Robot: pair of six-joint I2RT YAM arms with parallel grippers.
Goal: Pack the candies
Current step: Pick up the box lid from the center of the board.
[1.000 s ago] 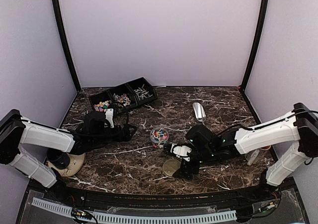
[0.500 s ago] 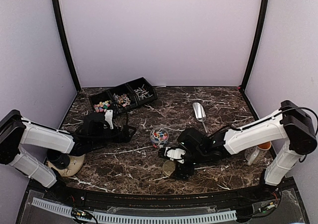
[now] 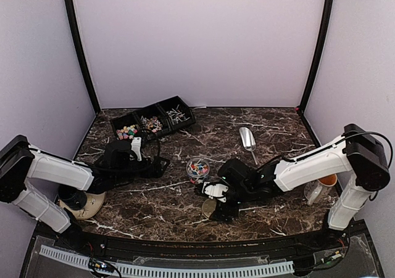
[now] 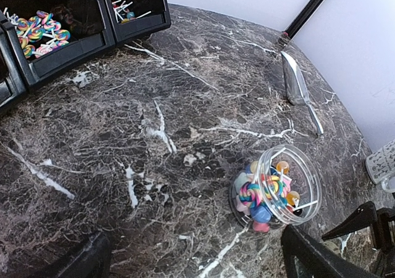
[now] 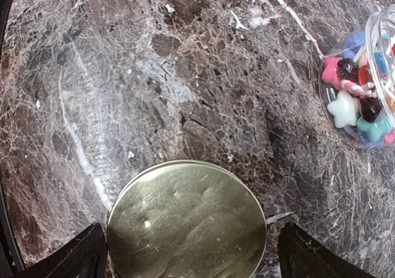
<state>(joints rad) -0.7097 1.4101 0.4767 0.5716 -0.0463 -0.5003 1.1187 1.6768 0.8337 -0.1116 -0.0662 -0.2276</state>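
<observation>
Shifts right hand (image 5: 191, 257), fingers apart, leftward astride gold lid (image 5: 187, 219); suggests capping jar (image 4: 297, 161) of candies (image 4: 262, 195) next.

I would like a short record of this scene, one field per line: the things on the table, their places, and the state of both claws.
jar: clear, no lid on, mid-table, candies inside
lid: gold, round, flat on the table, apart from the jar
scoop: metal, lying beyond the jar, to the right
bins: black, far left, more candies in them
left claw: open, empty, left of the jar
right claw: open, empty, over the lid
</observation>
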